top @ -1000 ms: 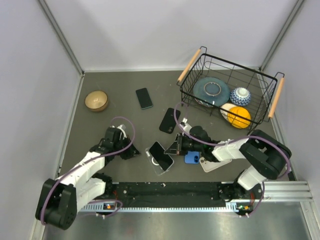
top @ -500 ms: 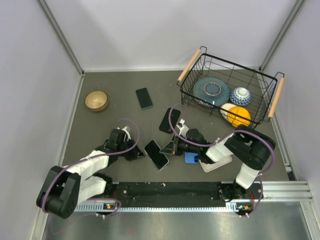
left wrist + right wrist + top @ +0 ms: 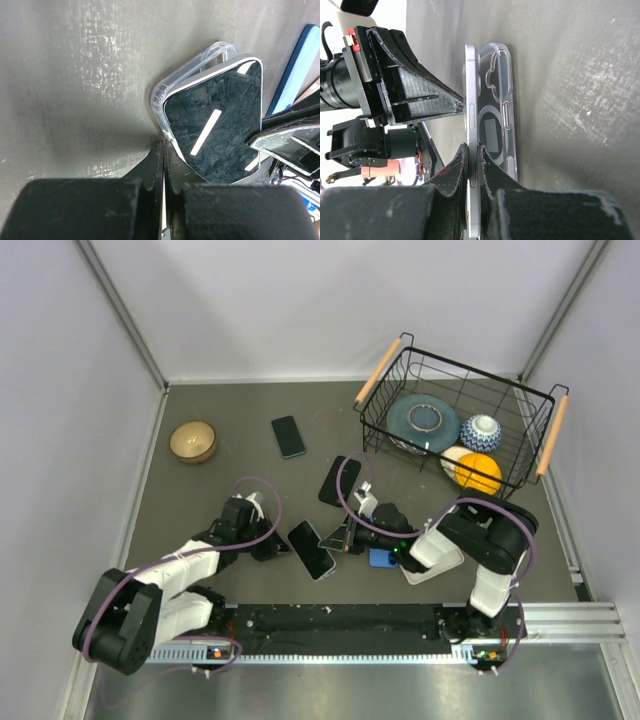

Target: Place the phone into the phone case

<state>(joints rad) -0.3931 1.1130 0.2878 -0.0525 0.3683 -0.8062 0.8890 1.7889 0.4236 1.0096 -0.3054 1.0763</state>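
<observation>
While the left end effector (image 3: 163, 148) is clenched empty, the right end effector (image 3: 471, 151) pinches the phone (image 3: 312, 549) (blue case (image 3: 382, 558) just beside).

The black-screened slim phone (image 3: 312, 550) and clear plastic case (image 3: 200, 67) have slid leftward, away from the blue flat object (image 3: 382, 557); left gripper (image 3: 281, 549) and right gripper (image 3: 336, 538) have converged on them.
</observation>
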